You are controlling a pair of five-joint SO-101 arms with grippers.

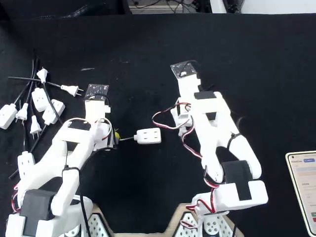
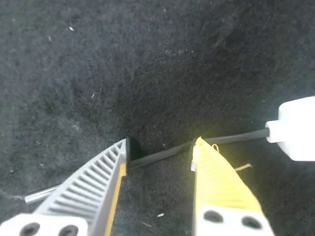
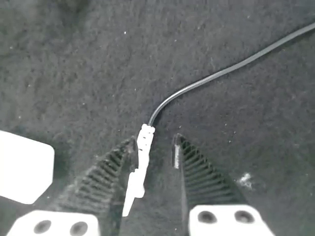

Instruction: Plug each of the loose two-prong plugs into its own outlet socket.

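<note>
1. High view: I am counting one outlet socket (image 1: 148, 136) lying alone at mid-table between the two arms. Its socket cord (image 1: 127, 138) is running to the left gripper (image 1: 115, 139). In the heap (image 1: 40, 101) at the table's left side I am making out four plugs and at least three socket blocks. The tangle is preventing a firmer tally. One phone (image 1: 302, 187) is lying at the right edge.
2. Left wrist view: the left gripper (image 2: 160, 146) is standing part open astride the socket cord (image 2: 157, 155) and gripping nothing. The outlet socket (image 2: 298, 128) is lying just beside it. In my judgement this arm should be pinning the cord close to the socket body, steadying it against the push.
3. Right wrist view: the right gripper (image 3: 154, 138) is standing part open around one plug (image 3: 140, 162). The plug is touching one finger with a gap to the other, so it is not clamped. Its plug cord (image 3: 211, 76) is trailing away, and the outlet socket (image 3: 22, 167) is lying near. I am judging the step to be the grasp: close squarely on the plug body and keep the prongs level with the slots. I cannot tell which way the prongs are facing.
</note>
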